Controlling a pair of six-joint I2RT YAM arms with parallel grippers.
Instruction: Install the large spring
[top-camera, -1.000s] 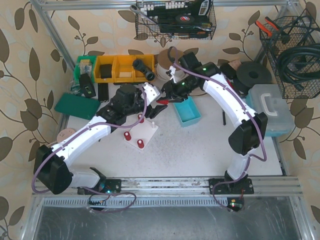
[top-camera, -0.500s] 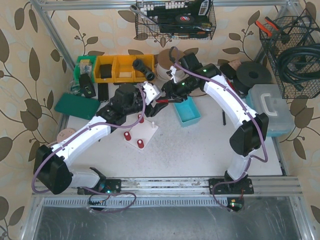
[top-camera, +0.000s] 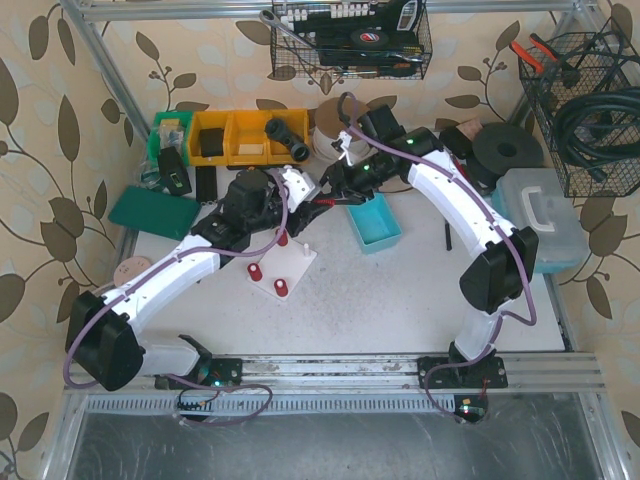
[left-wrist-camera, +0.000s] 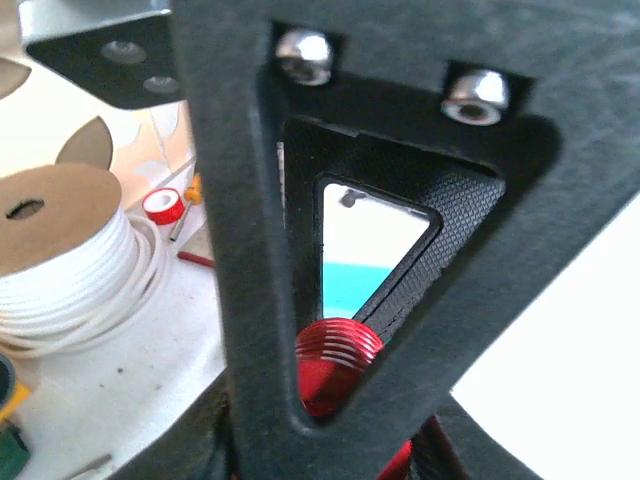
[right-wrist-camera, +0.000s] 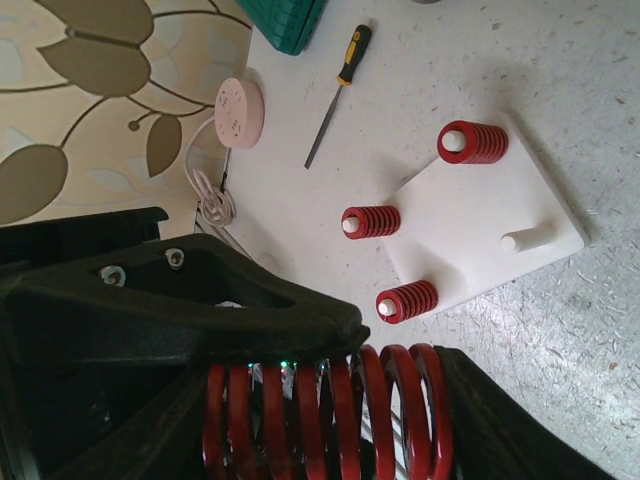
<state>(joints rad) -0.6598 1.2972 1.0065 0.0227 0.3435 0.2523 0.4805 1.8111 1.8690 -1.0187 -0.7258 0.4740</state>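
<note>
The large spring (top-camera: 322, 205), red with thick coils, hangs in the air between my two grippers, above the back of the white base plate (top-camera: 283, 262). My right gripper (top-camera: 338, 193) is shut on it; its coils (right-wrist-camera: 330, 420) fill the space between the fingers in the right wrist view. My left gripper (top-camera: 303, 202) is shut on the spring's other end (left-wrist-camera: 335, 365), which both fingers (left-wrist-camera: 255, 300) pinch. Three small red springs (right-wrist-camera: 371, 221) sit on pegs of the base plate (right-wrist-camera: 500, 200). One peg (right-wrist-camera: 527, 239) stands bare.
A teal bin (top-camera: 375, 222) lies right of the plate, a green box (top-camera: 153, 211) left of it, yellow bins (top-camera: 235, 137) at the back. A screwdriver (right-wrist-camera: 340, 90), a pink disc (right-wrist-camera: 240, 110), a white cord spool (left-wrist-camera: 60, 240) and a clear case (top-camera: 540, 215) are around.
My left gripper's jaws have closed from wide open onto the end of the large spring. Both arms have barely shifted, and the right gripper's hold is unchanged.
</note>
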